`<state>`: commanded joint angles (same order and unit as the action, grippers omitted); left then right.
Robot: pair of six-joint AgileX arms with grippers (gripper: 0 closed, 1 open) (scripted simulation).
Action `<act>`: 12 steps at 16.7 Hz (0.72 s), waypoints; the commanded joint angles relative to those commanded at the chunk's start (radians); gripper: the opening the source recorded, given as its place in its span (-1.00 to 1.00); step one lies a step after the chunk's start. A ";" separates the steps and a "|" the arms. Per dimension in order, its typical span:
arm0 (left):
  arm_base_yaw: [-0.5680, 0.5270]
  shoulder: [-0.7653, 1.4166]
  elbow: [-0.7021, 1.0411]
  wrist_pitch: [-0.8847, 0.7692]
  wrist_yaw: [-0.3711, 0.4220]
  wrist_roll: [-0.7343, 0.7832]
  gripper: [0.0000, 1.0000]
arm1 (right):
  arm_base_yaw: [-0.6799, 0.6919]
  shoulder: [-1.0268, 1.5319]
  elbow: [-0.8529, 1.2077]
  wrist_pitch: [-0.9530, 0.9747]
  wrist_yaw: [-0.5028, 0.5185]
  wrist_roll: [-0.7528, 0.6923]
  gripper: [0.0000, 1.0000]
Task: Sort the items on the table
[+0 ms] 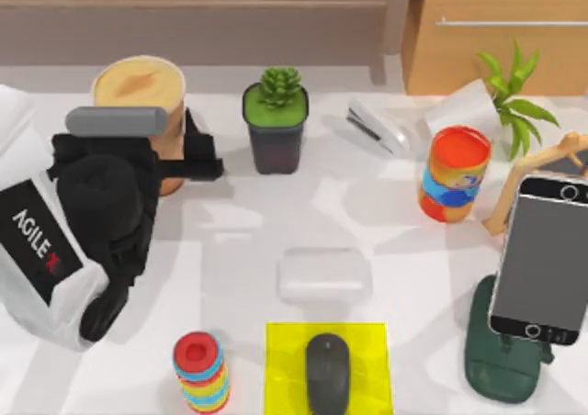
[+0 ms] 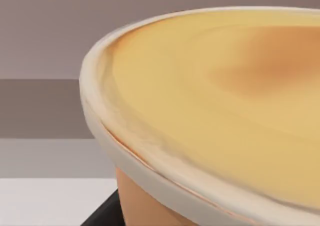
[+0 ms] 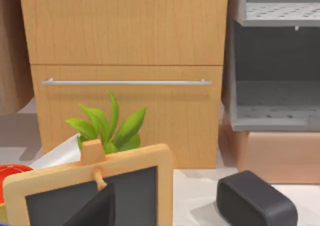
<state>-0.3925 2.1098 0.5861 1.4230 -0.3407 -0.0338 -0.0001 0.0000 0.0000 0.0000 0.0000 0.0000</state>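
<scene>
The tall tan coffee cup (image 1: 138, 86) with its cream lid stands at the table's (image 1: 239, 241) back left. My left gripper (image 1: 176, 162) is shut on the cup's orange body just below the lid. In the left wrist view the lid (image 2: 215, 111) is very close, and one black finger (image 2: 102, 215) presses the cup's wall. The dark grey mouse (image 1: 328, 374) lies on a yellow pad (image 1: 367, 337) at the front centre. The smartphone (image 1: 542, 259) leans on a dark green stand (image 1: 496, 369) at the right edge. My right gripper (image 3: 175, 211) is open, its fingers (image 3: 255, 201) spread before a wooden-framed board (image 3: 100, 176).
A succulent in a black pot (image 1: 276, 121), a stapler (image 1: 378, 126), a colourful can (image 1: 455, 174) and a leafy plant (image 1: 514, 94) line the back. A white box (image 1: 324, 275) sits mid-table; a ring-stack toy (image 1: 200, 371) stands front left. A wooden cabinet (image 3: 125, 61) rises behind.
</scene>
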 joint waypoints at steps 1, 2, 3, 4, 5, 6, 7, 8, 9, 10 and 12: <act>0.000 0.000 0.000 0.000 0.000 0.000 0.25 | 0.000 0.000 0.000 0.000 0.000 0.000 1.00; 0.000 0.000 0.000 0.000 0.000 0.000 0.10 | 0.000 0.000 0.000 0.000 0.000 0.000 1.00; 0.000 0.000 0.000 0.000 0.000 0.000 -0.06 | 0.000 0.000 0.000 0.000 0.000 0.000 1.00; 0.000 0.000 0.000 0.000 0.000 0.000 -0.21 | 0.000 0.000 0.000 0.000 0.000 0.000 1.00; 0.000 0.000 0.000 0.000 0.000 0.000 -0.36 | 0.000 0.000 0.000 0.000 0.000 0.000 1.00; 0.000 0.000 0.000 0.000 0.000 0.000 -0.51 | 0.000 0.000 0.000 0.000 0.000 0.000 1.00; 0.000 0.000 0.000 0.000 0.000 0.000 -0.66 | 0.000 0.000 0.000 0.000 0.000 0.000 1.00; 0.000 0.000 0.000 0.000 0.000 0.000 -0.81 | 0.000 0.000 0.000 0.000 0.000 0.000 1.00; 0.000 0.000 0.000 0.000 0.000 0.000 -0.96 | 0.000 0.000 0.000 0.000 0.000 0.000 1.00; 0.000 0.000 0.000 0.000 0.000 0.000 -1.00 | 0.000 0.000 0.000 0.000 0.000 0.000 1.00; 0.000 0.000 0.000 0.000 0.000 0.000 -1.00 | 0.000 0.000 0.000 0.000 0.000 0.000 1.00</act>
<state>-0.3925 2.1098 0.5861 1.4230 -0.3407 -0.0338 -0.0001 0.0000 0.0000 0.0000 0.0000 0.0000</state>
